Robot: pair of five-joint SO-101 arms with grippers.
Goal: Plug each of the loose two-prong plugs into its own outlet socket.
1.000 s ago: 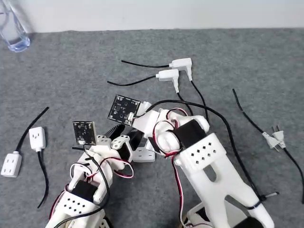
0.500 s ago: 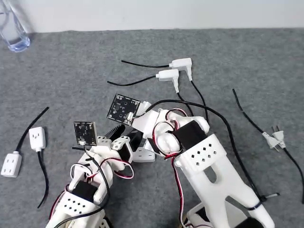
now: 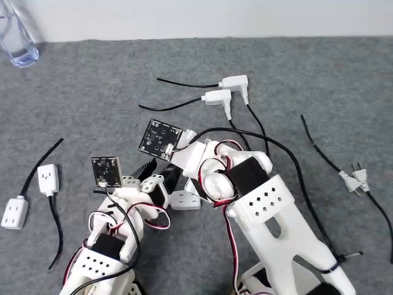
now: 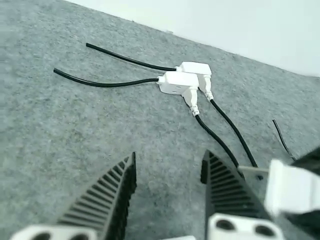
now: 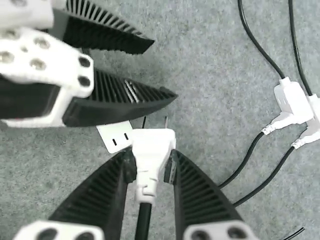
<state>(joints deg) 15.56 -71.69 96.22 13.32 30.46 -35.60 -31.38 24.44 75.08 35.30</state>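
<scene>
The right claw (image 5: 149, 159) pinches a plug (image 5: 150, 144) by its stiff body, likely light; the left claw (image 4: 169, 165) gapes empty.

Left arm (image 3: 113, 243) and right arm (image 3: 270, 209) huddle on the grey bench (image 3: 319, 80). Beyond lie a far plugged-in socket (image 3: 234, 81) and a near plugged-in socket (image 3: 217, 96). A free socket (image 3: 48, 178) and second free socket (image 3: 13, 212) lie left, a loose two-prong plug (image 3: 355, 179) right.
</scene>
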